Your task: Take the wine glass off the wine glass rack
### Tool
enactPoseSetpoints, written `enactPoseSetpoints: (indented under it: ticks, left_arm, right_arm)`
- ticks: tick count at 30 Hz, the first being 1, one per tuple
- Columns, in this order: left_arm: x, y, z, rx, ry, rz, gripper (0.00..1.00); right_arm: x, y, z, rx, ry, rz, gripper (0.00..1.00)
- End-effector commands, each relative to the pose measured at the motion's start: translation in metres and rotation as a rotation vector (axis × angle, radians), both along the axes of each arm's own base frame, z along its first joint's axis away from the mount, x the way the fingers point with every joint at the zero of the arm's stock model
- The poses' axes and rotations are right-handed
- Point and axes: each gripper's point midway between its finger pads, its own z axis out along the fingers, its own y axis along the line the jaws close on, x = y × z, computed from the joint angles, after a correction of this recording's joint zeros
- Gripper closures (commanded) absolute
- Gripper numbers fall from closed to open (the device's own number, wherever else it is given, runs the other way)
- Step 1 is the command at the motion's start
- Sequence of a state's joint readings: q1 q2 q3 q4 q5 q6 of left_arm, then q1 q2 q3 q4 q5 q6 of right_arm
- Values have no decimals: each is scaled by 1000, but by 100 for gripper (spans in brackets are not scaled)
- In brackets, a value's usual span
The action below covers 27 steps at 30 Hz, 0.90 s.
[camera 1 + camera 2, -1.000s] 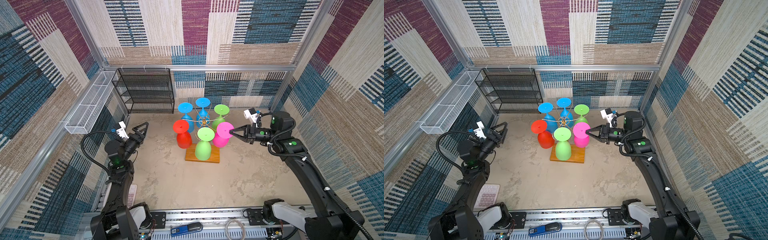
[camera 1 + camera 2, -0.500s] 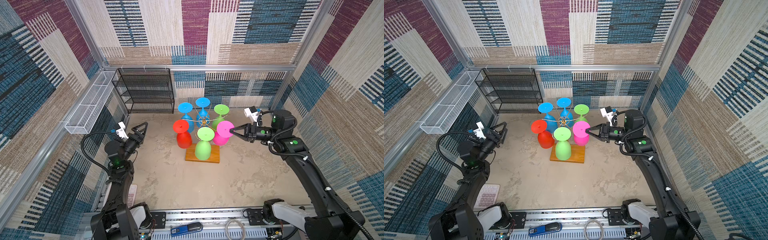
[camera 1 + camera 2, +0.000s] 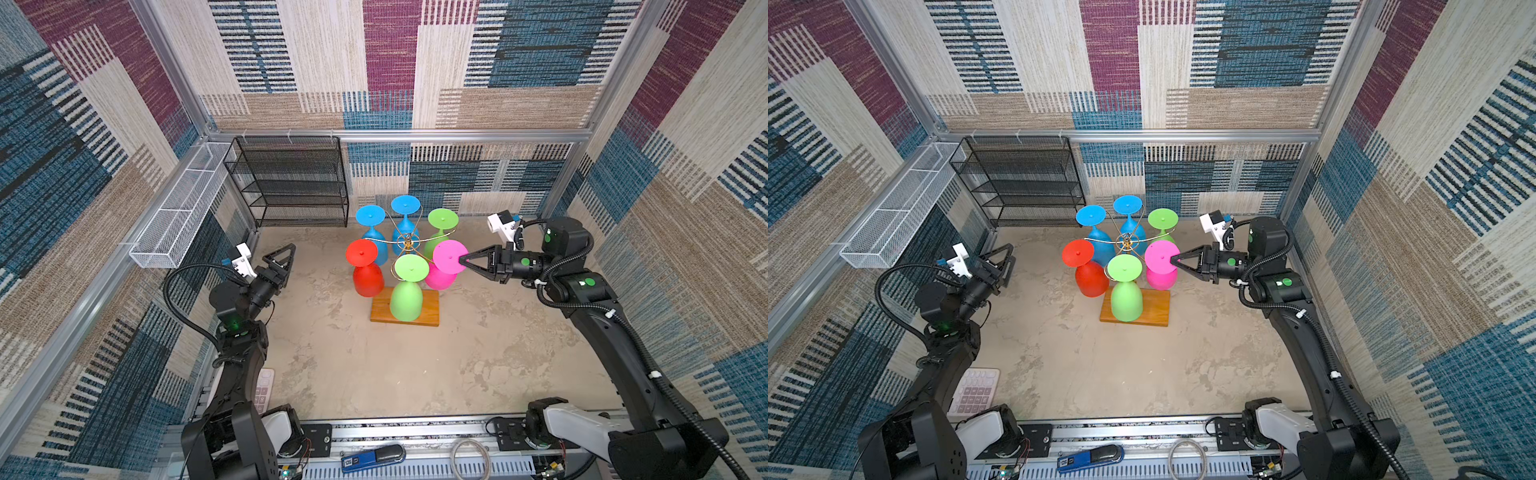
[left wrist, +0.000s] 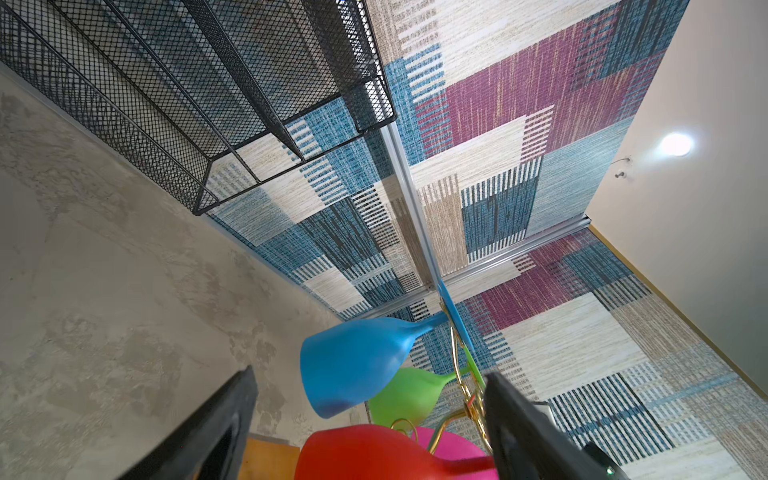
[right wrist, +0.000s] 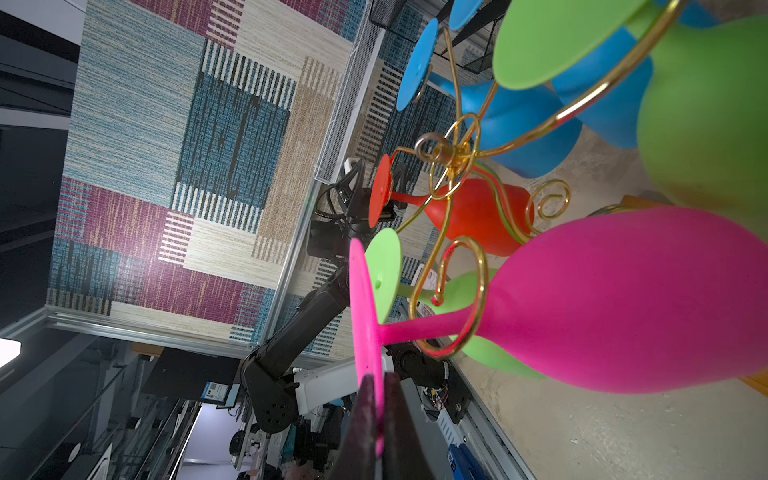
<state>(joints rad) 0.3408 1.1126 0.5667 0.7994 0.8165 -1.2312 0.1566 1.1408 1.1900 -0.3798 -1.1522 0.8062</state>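
Hardly anything has moved in the last second: both my arms sit where they were. My right gripper [image 3: 461, 261] is pinched flat on the outer edge of the foot of the pink wine glass [image 3: 447, 256]; the right wrist view shows the thin disc caught between my two fingers [image 5: 361, 419].

The pink wine glass hangs upside down on the wine glass rack [image 3: 430, 308], on the side nearest my right arm. Its stem passes through a curled gold arm [image 5: 478, 266] and its bowl points down beside the wooden base. A red glass [image 3: 362, 254], two blue ones and two green ones hang on the other arms.

My left gripper [image 3: 289, 262] hovers well apart from the rack, its jaws spread wide with nothing between them.
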Motion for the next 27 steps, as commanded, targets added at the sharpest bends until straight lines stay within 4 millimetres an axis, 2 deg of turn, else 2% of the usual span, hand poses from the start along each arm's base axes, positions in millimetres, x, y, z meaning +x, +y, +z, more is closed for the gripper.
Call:
enactPoseSetpoints:
  ticks: [1,27]
  left_arm:
    - [-2,-1,10,-12,-33,-14,12]
    - [-1,-1,12,-37,-40,-23,12]
  right_arm:
    - [-5,1,2,3,-20,20,100]
    - [-10,8,2,-7,-32,39,100]
